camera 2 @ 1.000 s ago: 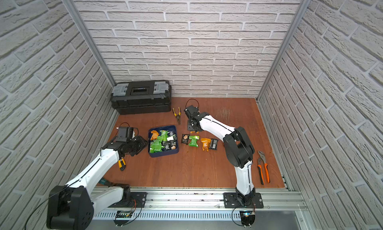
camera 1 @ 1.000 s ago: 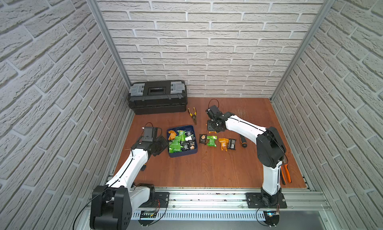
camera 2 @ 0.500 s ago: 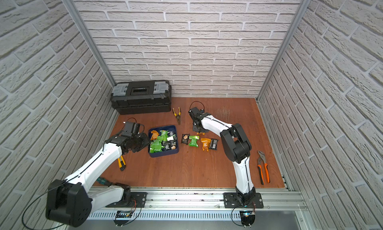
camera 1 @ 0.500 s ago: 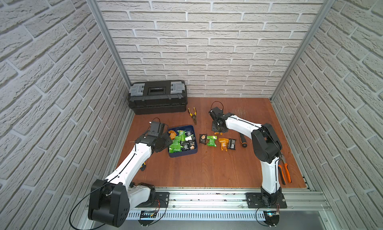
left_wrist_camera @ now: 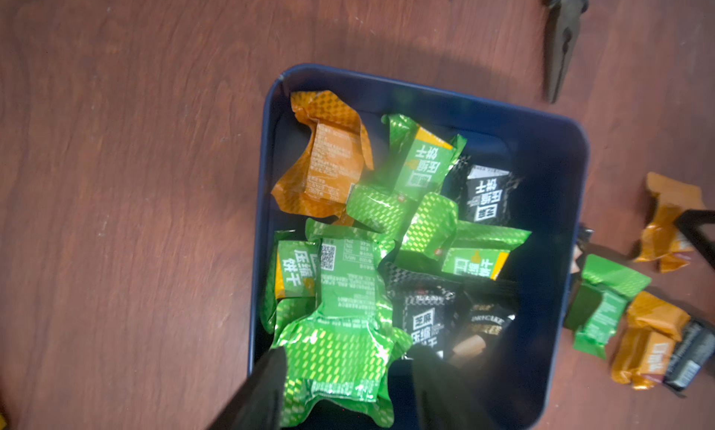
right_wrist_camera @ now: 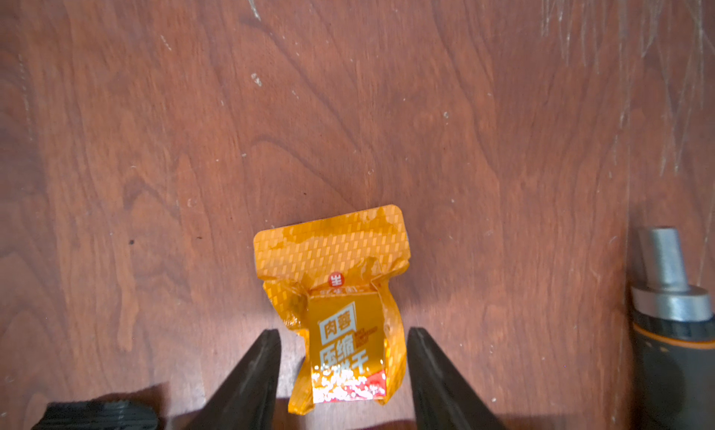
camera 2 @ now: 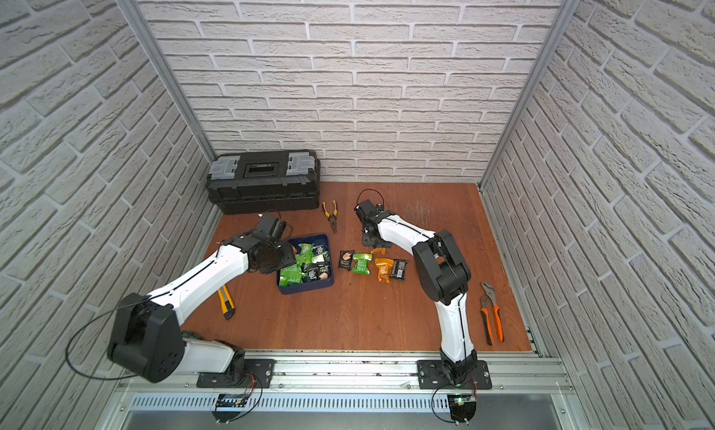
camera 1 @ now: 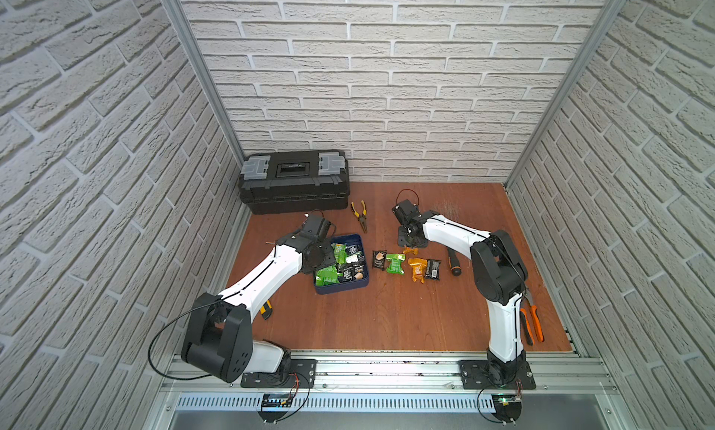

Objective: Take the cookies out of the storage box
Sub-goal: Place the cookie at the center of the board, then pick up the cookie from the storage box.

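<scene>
The storage box (camera 1: 340,290) (camera 2: 305,290) is a dark blue tray left of centre, holding several green, black and orange cookies (camera 1: 340,263) (left_wrist_camera: 348,292). My left gripper (left_wrist_camera: 348,364) (camera 1: 323,254) hangs open over the box's left part. A green packet (left_wrist_camera: 336,354) lies between its fingers. Several cookies (camera 1: 395,262) (camera 2: 361,262) lie in a row on the table right of the box. My right gripper (right_wrist_camera: 343,333) (camera 1: 412,242) is open just behind that row, and an orange packet (right_wrist_camera: 340,292) (camera 2: 378,250) lies flat on the wood between its fingers, with gaps on both sides.
A black toolbox (camera 1: 294,180) stands at the back left, with yellow-handled pliers (camera 1: 361,215) beside it. A screwdriver (camera 1: 453,262) (right_wrist_camera: 673,331) lies right of the cookie row. Orange-handled pliers (camera 1: 532,323) lie at the right edge, a yellow utility knife (camera 1: 266,310) under the left arm.
My left arm swung from left of the box to over it, and its jaws widened. My right gripper opened and came down over the orange packet on the table.
</scene>
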Available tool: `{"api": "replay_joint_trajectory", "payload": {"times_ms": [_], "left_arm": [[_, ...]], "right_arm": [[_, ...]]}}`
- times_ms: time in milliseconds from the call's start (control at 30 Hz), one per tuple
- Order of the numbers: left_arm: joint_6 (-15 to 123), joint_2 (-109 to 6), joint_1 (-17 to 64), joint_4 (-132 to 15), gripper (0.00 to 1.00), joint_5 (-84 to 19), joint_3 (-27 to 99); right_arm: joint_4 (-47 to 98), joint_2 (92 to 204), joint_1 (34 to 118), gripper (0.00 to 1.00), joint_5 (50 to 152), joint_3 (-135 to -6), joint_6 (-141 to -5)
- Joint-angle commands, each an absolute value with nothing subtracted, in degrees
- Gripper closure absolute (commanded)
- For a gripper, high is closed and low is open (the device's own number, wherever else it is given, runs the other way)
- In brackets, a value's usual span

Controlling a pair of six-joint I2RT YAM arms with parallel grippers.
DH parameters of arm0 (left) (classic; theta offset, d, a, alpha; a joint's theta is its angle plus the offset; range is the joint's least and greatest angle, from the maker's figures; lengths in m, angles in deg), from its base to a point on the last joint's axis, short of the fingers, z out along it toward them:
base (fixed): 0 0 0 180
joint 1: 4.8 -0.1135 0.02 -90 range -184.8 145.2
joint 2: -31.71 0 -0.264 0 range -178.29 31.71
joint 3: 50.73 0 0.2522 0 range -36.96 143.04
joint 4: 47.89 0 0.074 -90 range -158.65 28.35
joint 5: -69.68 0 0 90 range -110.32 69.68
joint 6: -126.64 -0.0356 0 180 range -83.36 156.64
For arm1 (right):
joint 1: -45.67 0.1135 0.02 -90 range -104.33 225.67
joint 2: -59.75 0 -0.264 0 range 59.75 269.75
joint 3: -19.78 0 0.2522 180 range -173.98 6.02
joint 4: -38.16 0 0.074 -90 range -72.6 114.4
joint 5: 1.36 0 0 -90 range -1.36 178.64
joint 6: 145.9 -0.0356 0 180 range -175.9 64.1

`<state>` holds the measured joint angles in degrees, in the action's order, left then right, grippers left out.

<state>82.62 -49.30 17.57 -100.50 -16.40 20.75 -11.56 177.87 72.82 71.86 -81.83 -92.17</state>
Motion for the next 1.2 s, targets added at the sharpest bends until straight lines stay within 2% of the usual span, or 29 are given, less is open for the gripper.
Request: {"api": "replay_joint_trajectory", "payload": {"times_ms": [0, 133, 300, 567, 800, 900, 1167], "left_arm": [[79.1, -52.1, 18.4, -103.7, 0.33, -13.5, 24.3], [76.0, -57.2, 18.7, -105.6, 0.29, -12.9, 27.5], [74.4, -62.4, 18.8, -104.8, 0.34, -13.1, 29.1], [74.6, -66.4, 18.9, -103.6, 0.35, -13.5, 29.7], [74.7, -69.3, 18.9, -102.8, 0.52, -13.9, 30.4], [74.5, -70.2, 19.0, -103.1, 0.55, -13.5, 30.3], [74.6, -67.9, 19.1, -103.3, 0.7, -12.1, 29.4]], "right_arm": [[-10.5, 170.6, 72.7, 0.4, 72.1, -79.5, -91.7], [-9.2, 165.5, 73.0, 0.39, 73.6, -75.2, -92.5], [-8.1, 159.9, 73.3, 0.38, 75.3, -69.3, -93.6], [-6.7, 152.6, 74.0, 0.38, 76.8, -61.0, -96.1], [-7.0, 151.2, 74.3, 0.38, 76.7, -59.8, -96.7], [-7.1, 151.3, 74.3, 0.38, 76.2, -60.0, -96.3], [-7.1, 150.9, 74.3, 0.39, 76.6, -60.2, -96.2]]}}
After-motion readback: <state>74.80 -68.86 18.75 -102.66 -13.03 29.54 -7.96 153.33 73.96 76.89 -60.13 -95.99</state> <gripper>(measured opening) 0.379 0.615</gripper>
